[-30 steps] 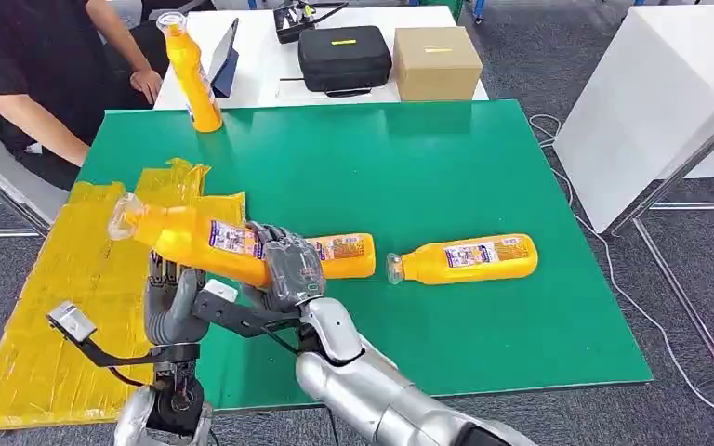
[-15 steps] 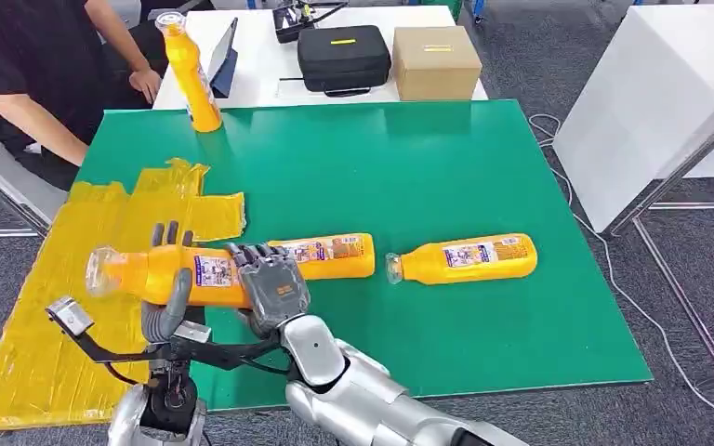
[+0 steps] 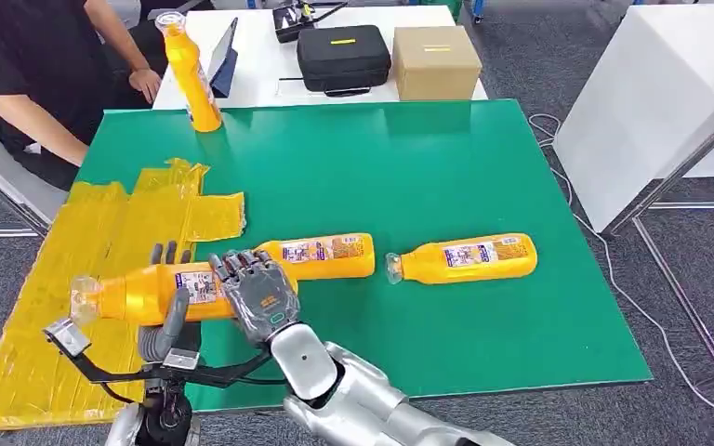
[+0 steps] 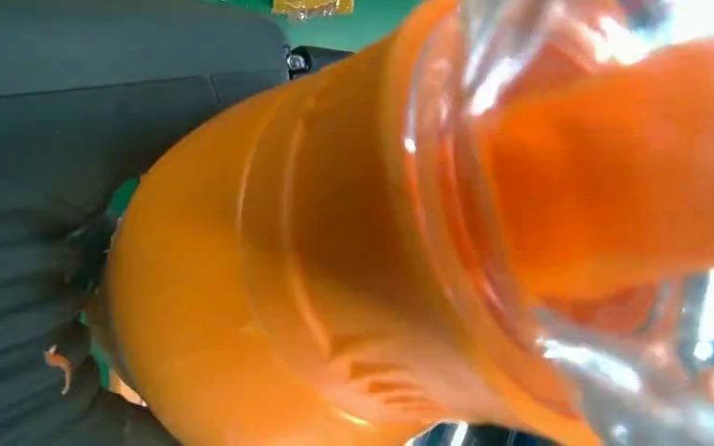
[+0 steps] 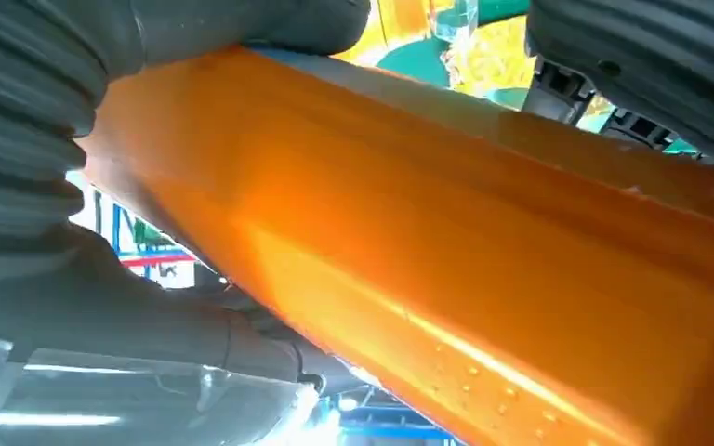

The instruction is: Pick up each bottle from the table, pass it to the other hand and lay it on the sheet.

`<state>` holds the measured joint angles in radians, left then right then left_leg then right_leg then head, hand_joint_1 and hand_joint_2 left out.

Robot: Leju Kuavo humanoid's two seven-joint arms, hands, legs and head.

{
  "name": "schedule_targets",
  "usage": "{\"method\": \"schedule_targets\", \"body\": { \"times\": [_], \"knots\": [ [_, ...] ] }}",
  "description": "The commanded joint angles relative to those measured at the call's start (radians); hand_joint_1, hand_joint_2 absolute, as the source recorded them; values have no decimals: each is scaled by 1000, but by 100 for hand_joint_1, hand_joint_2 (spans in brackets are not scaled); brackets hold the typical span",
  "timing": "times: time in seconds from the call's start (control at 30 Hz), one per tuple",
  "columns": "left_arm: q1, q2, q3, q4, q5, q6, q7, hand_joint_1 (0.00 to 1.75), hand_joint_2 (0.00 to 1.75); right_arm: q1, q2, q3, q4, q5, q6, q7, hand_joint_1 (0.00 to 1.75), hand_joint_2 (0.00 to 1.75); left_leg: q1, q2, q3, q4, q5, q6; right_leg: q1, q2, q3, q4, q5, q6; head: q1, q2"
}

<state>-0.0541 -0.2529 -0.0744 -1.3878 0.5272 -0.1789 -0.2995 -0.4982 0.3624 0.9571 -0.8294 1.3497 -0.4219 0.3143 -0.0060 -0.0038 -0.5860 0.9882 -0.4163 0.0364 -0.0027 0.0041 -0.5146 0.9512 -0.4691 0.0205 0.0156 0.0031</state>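
Note:
An orange bottle (image 3: 149,291) hangs nearly level over the right edge of the yellow sheet (image 3: 84,232), clear cap end to the left. My right hand (image 3: 258,299) grips its base end. My left hand (image 3: 169,321) wraps its middle, thumb in front and fingers (image 3: 164,252) behind. The left wrist view looks close along the bottle's neck (image 4: 335,260) beside my left hand's grey cover (image 4: 37,186). In the right wrist view the bottle's side (image 5: 428,279) lies against my right hand (image 5: 46,121). Two more orange bottles (image 3: 325,256) (image 3: 466,259) lie on the green table (image 3: 409,158).
A third orange bottle (image 3: 191,72) stands upright at the table's far left corner. A person in black (image 3: 28,65) sits beyond the sheet. A black case (image 3: 343,58) and a cardboard box (image 3: 436,61) rest on the white table behind.
The held bottle has moved left and lower over the sheet and levelled out. My left hand has closed around its middle while the right hand keeps the base.

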Motion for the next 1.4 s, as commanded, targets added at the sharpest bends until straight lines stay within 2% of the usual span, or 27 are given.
{"method": "schedule_targets", "body": {
  "times": [0.03,0.33,0.57,0.6,0.63,0.67,0.7,0.77,0.83,0.97,1.4],
  "knots": [
    [-88,18,-45,0,-21,18,-15,175,175,109,-13,12,-15,36,65,-83,175,175,1,-5,3,-1,0,-2,1,-6,5,-2,-1,0,0,0],
    [-90,14,-38,-6,-18,22,-14,175,175,109,-13,16,-16,36,65,-82,175,175,1,-4,2,-1,0,-2,1,-5,5,-2,-1,0,0,0],
    [-78,4,-3,-61,-10,52,-17,175,175,96,-13,61,-46,-16,118,-54,175,175,1,-3,1,0,-1,-2,1,-4,4,-1,-1,0,0,0],
    [-70,3,0,-69,-13,53,-17,175,175,93,-13,59,-43,-26,112,-45,143,175,1,-4,2,0,-1,-3,1,-5,5,-1,-2,0,0,0],
    [-65,3,-1,-70,-13,53,-17,175,175,90,-13,49,-39,-29,109,-45,16,175,1,-3,1,0,-1,-2,1,-3,3,-1,-1,0,0,0],
    [-60,3,-1,-68,-13,52,-17,175,175,94,-15,21,-49,-49,99,-51,0,175,1,-3,3,0,-1,-3,1,-4,5,-2,-2,0,0,0],
    [-57,4,0,-67,-15,53,-19,175,175,107,-20,-27,-78,-116,73,-95,0,0,1,-3,1,-1,0,-2,1,-3,3,-2,-1,0,0,0],
    [-55,-2,16,-70,-27,60,-38,175,175,131,-52,-157,-209,-251,36,-154,0,0,1,-5,1,-1,0,-2,1,-6,4,-2,-1,0,0,0],
    [-50,-6,31,-82,-36,63,-43,175,175,161,-82,-258,-343,-324,5,-199,0,0,1,-7,0,0,0,-2,1,-7,4,-1,-1,0,1,0],
    [-26,-7,50,-111,-42,73,-49,175,175,252,-123,-404,-540,-509,-11,-317,0,0,1,-6,-1,0,0,-1,1,-6,2,-1,-1,1,0,0],
    [13,-4,70,-129,-57,98,-70,175,175,337,-132,-498,-557,-614,-89,-422,0,0,0,-4,4,-2,-1,-2,0,-4,7,-3,-1,0,0,0]
  ]
}}
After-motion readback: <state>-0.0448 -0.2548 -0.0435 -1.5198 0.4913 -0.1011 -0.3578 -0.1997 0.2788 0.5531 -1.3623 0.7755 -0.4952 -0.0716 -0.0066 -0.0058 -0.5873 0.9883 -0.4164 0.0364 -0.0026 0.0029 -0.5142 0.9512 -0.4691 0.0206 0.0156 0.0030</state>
